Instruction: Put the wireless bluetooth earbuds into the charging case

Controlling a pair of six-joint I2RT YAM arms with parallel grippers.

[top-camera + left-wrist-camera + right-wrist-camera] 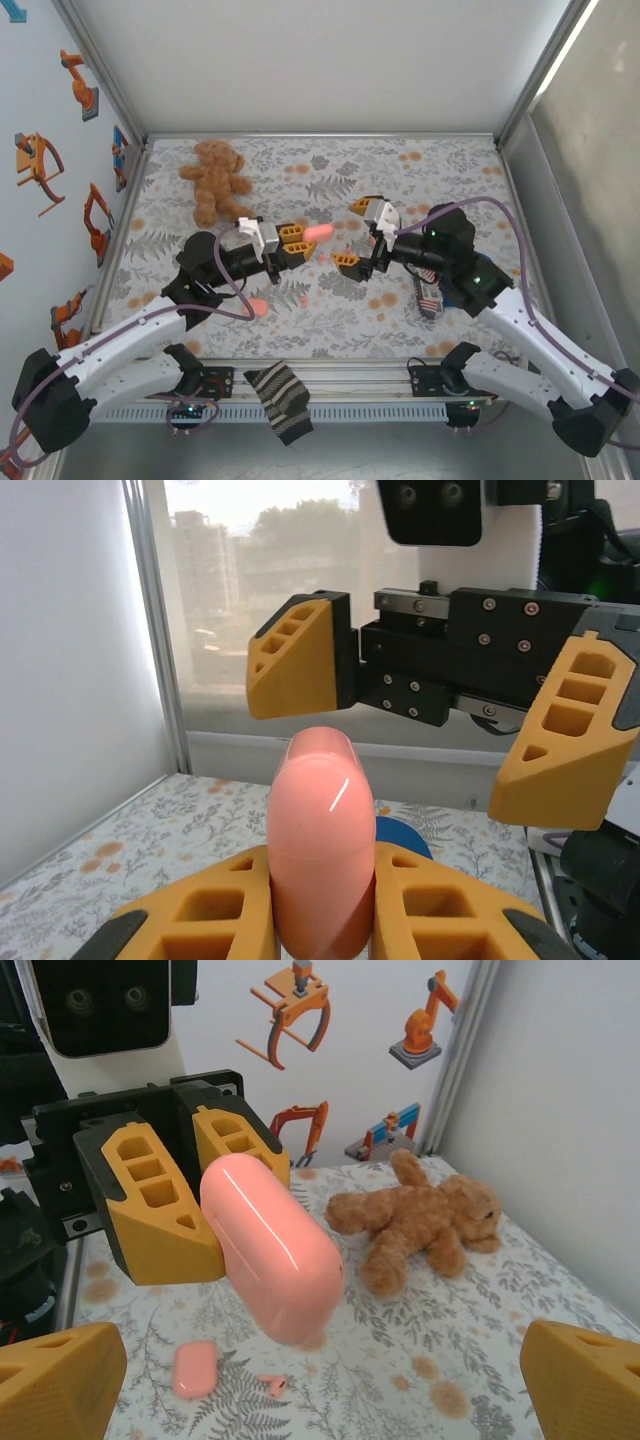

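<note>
While left tool [320,885] clamps case [320,790], earbud [272,1383] lies apart, on cloth [420,1345]

My left gripper [322,875] covers the rear end of the pink case [320,830] it clamps, and the bottom edge of the left wrist view cuts off both. A blue thing [402,837] behind that case is mostly covered; I cannot tell what it is. In the right wrist view the wide-spread fingers [60,1385] of my right gripper [320,1340] are cut off at the bottom corners. The earbud [273,1384] on the table [450,1360] is too small to tell how it lies. From above, the second case [258,305] near the table's near edge is a blurred pink blob.
</note>
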